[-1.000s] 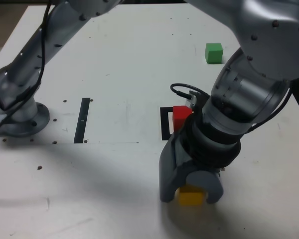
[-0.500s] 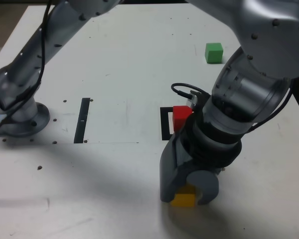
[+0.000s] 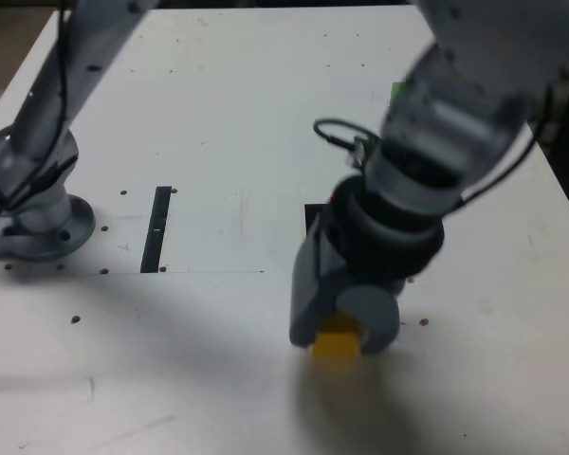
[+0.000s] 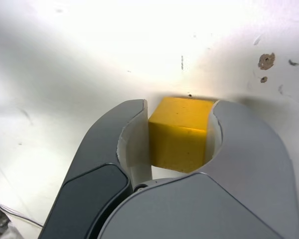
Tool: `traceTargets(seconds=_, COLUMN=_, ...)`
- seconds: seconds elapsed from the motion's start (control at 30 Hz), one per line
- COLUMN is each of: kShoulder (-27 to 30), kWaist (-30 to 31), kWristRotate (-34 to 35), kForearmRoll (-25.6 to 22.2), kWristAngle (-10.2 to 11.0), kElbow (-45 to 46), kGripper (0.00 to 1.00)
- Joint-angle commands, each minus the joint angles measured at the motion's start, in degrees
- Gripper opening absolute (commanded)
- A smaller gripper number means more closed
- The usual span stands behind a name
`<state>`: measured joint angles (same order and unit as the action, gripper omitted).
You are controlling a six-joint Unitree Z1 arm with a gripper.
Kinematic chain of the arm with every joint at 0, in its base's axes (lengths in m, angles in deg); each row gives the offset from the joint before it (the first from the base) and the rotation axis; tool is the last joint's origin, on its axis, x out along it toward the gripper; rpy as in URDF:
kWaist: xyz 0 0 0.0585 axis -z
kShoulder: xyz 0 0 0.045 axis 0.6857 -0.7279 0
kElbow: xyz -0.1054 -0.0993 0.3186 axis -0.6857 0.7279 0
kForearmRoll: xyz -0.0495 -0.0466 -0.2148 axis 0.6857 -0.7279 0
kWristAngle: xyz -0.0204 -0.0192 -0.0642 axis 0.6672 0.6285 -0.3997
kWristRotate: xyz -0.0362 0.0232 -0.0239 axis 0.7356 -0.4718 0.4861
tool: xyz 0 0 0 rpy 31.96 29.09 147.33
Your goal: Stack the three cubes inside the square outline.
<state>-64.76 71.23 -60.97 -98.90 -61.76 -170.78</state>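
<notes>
White scuffed tabletop [image 3: 228,114], dark surroundings.

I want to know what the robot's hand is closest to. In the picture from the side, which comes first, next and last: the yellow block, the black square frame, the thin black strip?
1. Small yellow block: held in the hand.
2. Thick black square frame: just behind, mostly hidden by the arm.
3. Thin black strip: farthest, toward the exterior view's left.
</notes>
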Motion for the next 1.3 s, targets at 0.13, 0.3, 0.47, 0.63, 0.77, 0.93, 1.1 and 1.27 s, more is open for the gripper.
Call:
traceTargets(seconds=0.13, kShoulder=4.3, kWaist=-1.7, kWristRotate=-1.5, kForearmRoll=-1.7, kWristAngle=1.6, kElbow=2.2, kGripper=0.30)
traceTargets(seconds=0.3, kShoulder=6.9, kWaist=-4.3, kWristRotate=-3.8, kForearmRoll=-2.2, kWristAngle=2.8, kElbow=3.6, kGripper=0.30)
traceTargets(seconds=0.47, kShoulder=8.1, kWaist=-7.1, kWristRotate=-6.3, kForearmRoll=-2.5, kWristAngle=3.5, kElbow=4.2, kGripper=0.30)
traceTargets(seconds=0.63, kShoulder=9.0, kWaist=-10.3, kWristRotate=-9.0, kForearmRoll=-2.8, kWristAngle=3.8, kElbow=4.8, kGripper=0.30)
traceTargets(seconds=0.77, kShoulder=9.3, kWaist=-12.9, kWristRotate=-11.6, kForearmRoll=-2.8, kWristAngle=4.0, kElbow=5.3, kGripper=0.30)
traceTargets(seconds=0.93, kShoulder=9.7, kWaist=-15.4, kWristRotate=-14.2, kForearmRoll=-2.8, kWristAngle=4.9, kElbow=5.7, kGripper=0.30)
traceTargets(seconds=1.1, kShoulder=9.5, kWaist=-17.2, kWristRotate=-16.6, kForearmRoll=-2.9, kWristAngle=5.2, kElbow=5.7, kGripper=0.30)
traceTargets(seconds=1.27, kShoulder=8.4, kWaist=-18.8, kWristRotate=-18.9, kForearmRoll=-3.0, kWristAngle=5.0, kElbow=5.4, kGripper=0.30)
